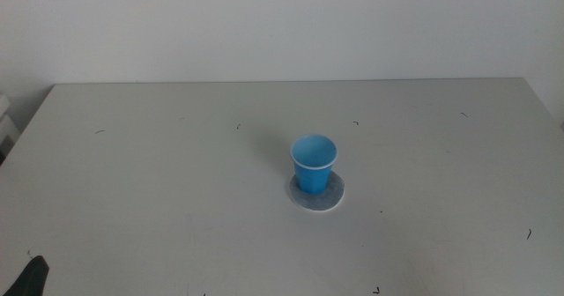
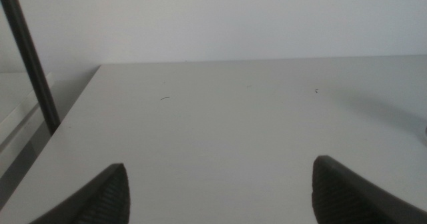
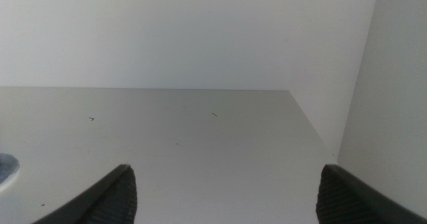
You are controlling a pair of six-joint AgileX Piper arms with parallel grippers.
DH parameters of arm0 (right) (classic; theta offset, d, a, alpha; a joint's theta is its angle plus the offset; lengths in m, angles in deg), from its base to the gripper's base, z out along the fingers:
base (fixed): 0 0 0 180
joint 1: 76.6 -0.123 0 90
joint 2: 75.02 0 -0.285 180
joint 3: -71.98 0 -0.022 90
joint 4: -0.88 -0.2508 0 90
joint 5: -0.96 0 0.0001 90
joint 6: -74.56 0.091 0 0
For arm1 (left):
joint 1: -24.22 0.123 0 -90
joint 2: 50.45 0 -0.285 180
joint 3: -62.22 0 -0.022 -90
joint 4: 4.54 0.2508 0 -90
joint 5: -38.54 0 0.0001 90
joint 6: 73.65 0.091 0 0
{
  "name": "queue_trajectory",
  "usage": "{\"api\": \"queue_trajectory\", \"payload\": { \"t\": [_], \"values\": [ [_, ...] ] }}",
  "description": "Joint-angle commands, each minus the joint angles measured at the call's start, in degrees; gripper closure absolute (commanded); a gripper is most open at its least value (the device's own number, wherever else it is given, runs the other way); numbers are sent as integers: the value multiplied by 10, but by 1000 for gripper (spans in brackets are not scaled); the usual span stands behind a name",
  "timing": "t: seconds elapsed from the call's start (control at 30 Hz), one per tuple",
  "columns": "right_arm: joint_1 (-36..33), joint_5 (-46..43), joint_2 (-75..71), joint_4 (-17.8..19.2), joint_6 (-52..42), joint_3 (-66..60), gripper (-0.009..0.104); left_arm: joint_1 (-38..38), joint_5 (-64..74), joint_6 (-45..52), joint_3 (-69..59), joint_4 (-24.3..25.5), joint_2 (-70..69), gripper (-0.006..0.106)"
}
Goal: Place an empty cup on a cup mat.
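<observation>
The blue cup [image 1: 314, 163] stands upright on the round grey cup mat [image 1: 316, 195] a little right of the table's middle; its inside looks empty. No gripper touches it. My left gripper [image 2: 220, 181] is open and empty, low over the table's near left part, and shows as a dark tip at the middle view's bottom left corner [image 1: 33, 277]. My right gripper [image 3: 227, 181] is open and empty over bare table; it is out of the middle view. A grey edge that may be the mat [image 3: 7, 169] shows at the border of the right wrist view.
The grey table [image 1: 159, 173] runs to a white wall at the back. A dark upright bar [image 2: 30, 61] stands off the table's edge by the left arm. A white wall panel [image 3: 393, 104] stands beside the table by the right arm.
</observation>
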Motion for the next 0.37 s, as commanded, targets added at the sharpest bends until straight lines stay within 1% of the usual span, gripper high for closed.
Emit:
{"api": "queue_trajectory", "payload": {
  "t": [0.0, 0.33],
  "values": [
    [-1, -44, -11, 5, -5, 7, 1, 1, -11, -10, 2, 2, -17, -4],
    [-1, -44, -11, 5, -5, 7, 1, 1, 3, -10, 2, 2, -26, -4]
  ]
}}
